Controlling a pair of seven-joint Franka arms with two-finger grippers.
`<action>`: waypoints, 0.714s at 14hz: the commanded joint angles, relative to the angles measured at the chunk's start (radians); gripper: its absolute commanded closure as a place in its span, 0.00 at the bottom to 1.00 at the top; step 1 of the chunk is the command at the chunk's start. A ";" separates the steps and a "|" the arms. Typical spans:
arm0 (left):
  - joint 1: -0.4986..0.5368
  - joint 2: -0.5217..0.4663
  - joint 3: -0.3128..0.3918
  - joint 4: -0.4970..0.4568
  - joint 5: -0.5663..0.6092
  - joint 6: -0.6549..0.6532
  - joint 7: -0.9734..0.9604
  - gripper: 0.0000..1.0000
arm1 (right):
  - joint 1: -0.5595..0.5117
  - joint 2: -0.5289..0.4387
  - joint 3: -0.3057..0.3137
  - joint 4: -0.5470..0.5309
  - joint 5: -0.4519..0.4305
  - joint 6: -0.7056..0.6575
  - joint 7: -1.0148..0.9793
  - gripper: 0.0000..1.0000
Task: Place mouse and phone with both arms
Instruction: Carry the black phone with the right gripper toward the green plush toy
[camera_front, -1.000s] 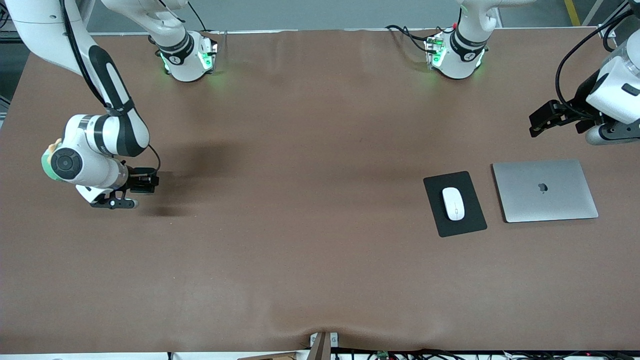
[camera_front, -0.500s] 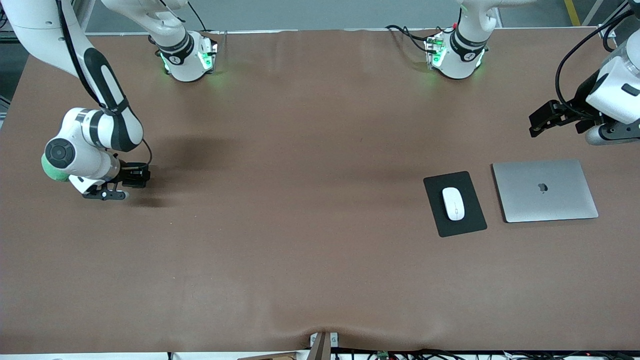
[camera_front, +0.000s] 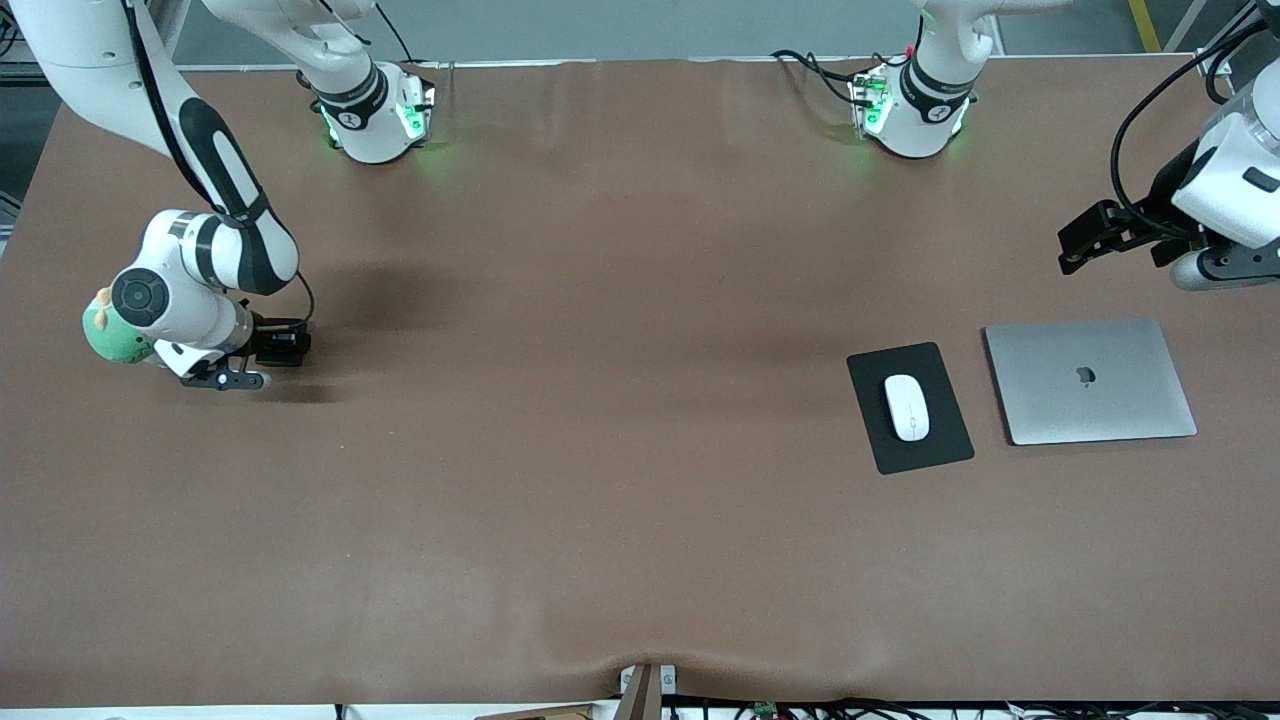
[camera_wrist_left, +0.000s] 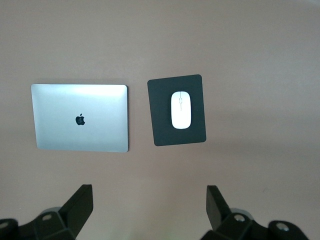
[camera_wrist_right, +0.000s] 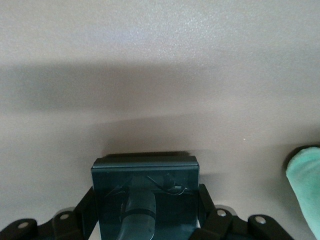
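- Front view, my right gripper (camera_front: 285, 347): low over the bare brown table (camera_front: 620, 540) at the right arm's end, its fingers pinching the phone (camera_wrist_right: 145, 177), a dark slab seen in the right wrist view with a black finger (camera_wrist_right: 86, 209) on each flank.
- I cannot tell whether the phone's lower edge touches the table; its shadow lies on the cloth just beside it.
- A green plush thing (camera_front: 108, 338) sits at 9 o'clock from that gripper in the front view, close against my right wrist.
- The mouse (camera_front: 907, 407) lies well apart from the held phone, at about 3 o'clock from my right gripper in the front view, toward the left arm's end of the table.
- It rests lengthwise on the black mouse pad (camera_front: 940, 445), apart from both of my grippers.
- A closed silver laptop (camera_front: 1095, 400) lies just beside the pad, at its 3 o'clock, not touching it.
- My left gripper (camera_front: 1080, 240) waits in the air with fingers (camera_wrist_left: 80, 202) spread wide and nothing between them; from it the laptop is at 6 o'clock and the mouse at about 7 o'clock in the front view.
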 joint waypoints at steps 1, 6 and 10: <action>0.000 -0.018 0.007 -0.016 -0.020 0.005 0.025 0.00 | -0.013 -0.009 0.005 0.000 0.019 0.004 -0.015 0.00; -0.003 -0.017 0.007 -0.014 -0.019 0.006 0.025 0.00 | -0.010 -0.007 0.008 0.070 0.019 -0.059 -0.017 0.00; -0.005 -0.015 0.007 -0.014 -0.019 0.006 0.025 0.00 | -0.001 -0.007 0.011 0.187 0.017 -0.215 -0.018 0.00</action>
